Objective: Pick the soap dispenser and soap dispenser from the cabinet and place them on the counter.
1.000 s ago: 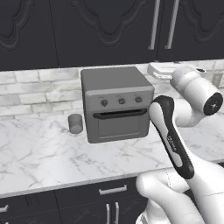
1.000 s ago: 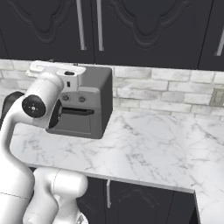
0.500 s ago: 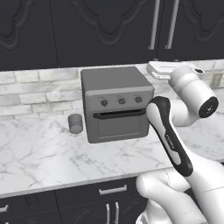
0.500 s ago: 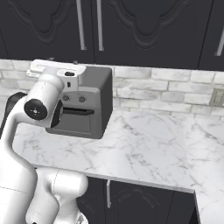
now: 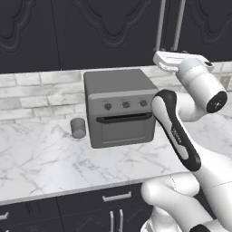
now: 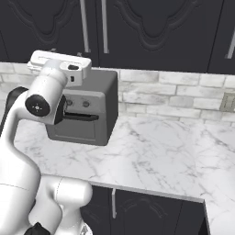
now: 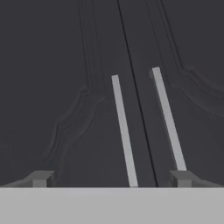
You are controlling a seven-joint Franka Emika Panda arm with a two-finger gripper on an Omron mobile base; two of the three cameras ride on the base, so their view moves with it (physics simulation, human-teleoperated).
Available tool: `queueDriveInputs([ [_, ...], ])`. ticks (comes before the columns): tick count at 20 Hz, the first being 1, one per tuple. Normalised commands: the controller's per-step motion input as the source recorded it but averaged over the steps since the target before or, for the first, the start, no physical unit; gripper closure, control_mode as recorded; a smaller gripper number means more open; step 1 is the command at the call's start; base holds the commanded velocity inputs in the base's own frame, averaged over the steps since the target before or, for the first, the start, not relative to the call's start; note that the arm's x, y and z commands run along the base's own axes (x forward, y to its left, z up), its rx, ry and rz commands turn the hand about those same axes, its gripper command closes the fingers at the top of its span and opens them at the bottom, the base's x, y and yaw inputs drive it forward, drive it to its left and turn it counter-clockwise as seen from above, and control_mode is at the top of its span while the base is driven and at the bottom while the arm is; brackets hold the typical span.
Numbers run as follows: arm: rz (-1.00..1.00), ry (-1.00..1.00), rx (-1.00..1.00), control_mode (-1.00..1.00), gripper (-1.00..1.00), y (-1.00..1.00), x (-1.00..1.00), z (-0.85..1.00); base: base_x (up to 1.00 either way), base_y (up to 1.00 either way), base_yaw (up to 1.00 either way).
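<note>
Claw [image 7: 112, 178] fingertips spread wide and empty, facing the shut cabinet [image 7: 65, 65] and its two silver bar handles [image 7: 124, 131]. Soap dispensers are presumably behind those doors. Risk: an off-centre approach would catch both handles or slip off one. Below, toaster oven [image 5: 118, 108] and grey cup [image 5: 78, 128] crowd the countertop [image 5: 54, 163].

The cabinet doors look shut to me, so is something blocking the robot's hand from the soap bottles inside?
Yes. The cabinet doors are closed, both bar handles facing the open gripper. The doors themselves stand between it and whatever is inside; no bottle is visible yet.
</note>
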Motion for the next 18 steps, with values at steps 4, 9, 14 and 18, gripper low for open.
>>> queueDriveInputs([
  [4, 0.0, -0.04, 0.01, -1.0, -1.0, 0.0, 0.1, 0.27, 0.0, 0.0, 0.0],
  [9, 0.0, -0.02, 0.0, -1.0, -1.0, 0.0, 0.16, 0.18, 0.0, 0.0, 0.0],
  [14, 0.0, 0.0, 0.0, -1.0, -1.0, -0.02, 0.19, 0.12, 0.0, 0.0, 0.0],
  [18, 0.0, 0.0, 0.0, -1.0, -1.0, -0.01, 0.19, 0.05, 0.0, 0.0, 0.0],
])
